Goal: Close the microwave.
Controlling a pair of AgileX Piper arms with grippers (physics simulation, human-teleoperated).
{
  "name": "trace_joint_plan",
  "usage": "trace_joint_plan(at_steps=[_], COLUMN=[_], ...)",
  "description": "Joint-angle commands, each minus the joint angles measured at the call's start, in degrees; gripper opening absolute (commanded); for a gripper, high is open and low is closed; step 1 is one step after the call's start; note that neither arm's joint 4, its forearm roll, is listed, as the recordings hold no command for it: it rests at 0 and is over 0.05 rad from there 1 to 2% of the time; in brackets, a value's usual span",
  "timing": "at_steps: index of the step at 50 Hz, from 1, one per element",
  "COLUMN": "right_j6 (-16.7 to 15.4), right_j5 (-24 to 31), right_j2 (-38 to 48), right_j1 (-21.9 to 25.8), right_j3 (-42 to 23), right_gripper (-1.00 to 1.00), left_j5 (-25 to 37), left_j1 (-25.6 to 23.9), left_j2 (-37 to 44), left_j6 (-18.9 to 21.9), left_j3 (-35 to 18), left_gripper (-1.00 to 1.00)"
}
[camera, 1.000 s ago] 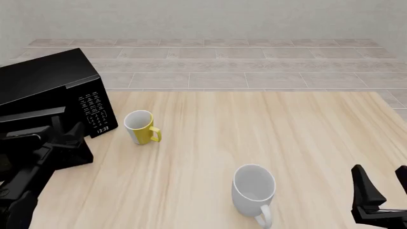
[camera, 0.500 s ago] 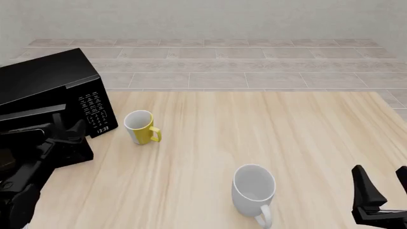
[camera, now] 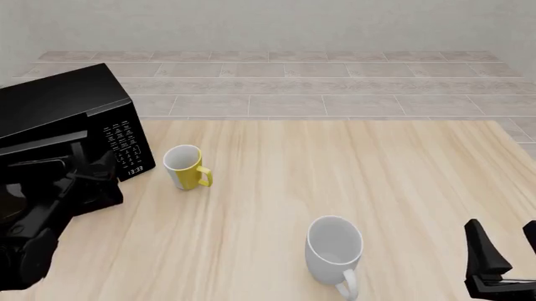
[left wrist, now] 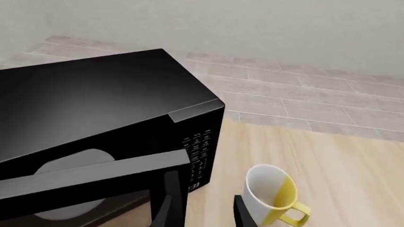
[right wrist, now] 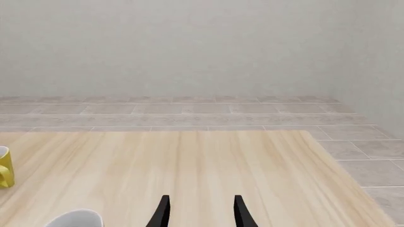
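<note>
The black microwave [camera: 63, 103] stands at the table's far left, with its keypad panel [camera: 124, 141] facing right. Its door [left wrist: 94, 176] stands partly open, and the white round plate [left wrist: 73, 163] shows inside in the left wrist view. My left gripper [camera: 94, 164] is open and empty at the door's free edge. In the left wrist view [left wrist: 203, 213] one finger [left wrist: 165, 208] lies against the door's outer face. My right gripper [camera: 505, 251] is open and empty at the table's near right corner; it also shows in the right wrist view [right wrist: 200, 213].
A yellow mug [camera: 186, 167] stands just right of the microwave, close to my left gripper. A white mug [camera: 334, 249] stands upright near the front middle. The wooden table [camera: 352, 169] ends at a tiled floor behind.
My left gripper has moved forward toward the microwave, and the door has swung with it, closer to the microwave body. The right arm has barely moved.
</note>
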Motion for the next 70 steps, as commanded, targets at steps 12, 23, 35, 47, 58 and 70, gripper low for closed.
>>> trace_joint_plan(at_steps=[12,23,35,47,58,70], right_j6=[0.02,-0.09,-0.15,-0.22,-0.08,0.19], right_j5=[-0.83,-0.35,0.25,1.61,2.45,3.46], right_j2=[0.78,0.46,-0.13,-1.20,-2.20,-3.32], right_j1=[0.10,-0.01,-0.11,0.03,-0.29,-0.42], right_j3=[0.15,0.00,-0.08,-0.61,-0.59,-0.60], right_gripper=[1.00,1.00,1.00,1.00,1.00,1.00], left_j5=[4.19,4.36,4.75,5.04,6.12,6.09], left_j1=[-1.21,-1.23,-1.20,-0.57,-0.06,0.40], left_j2=[5.50,7.37,8.20,9.67,10.15,11.74], left_j6=[1.33,1.39,1.72,1.95,1.72,1.89], left_j3=[-1.64,-2.98,-4.17,-5.31,-6.51,-7.60], left_gripper=[1.00,1.00,1.00,1.00,1.00,1.00])
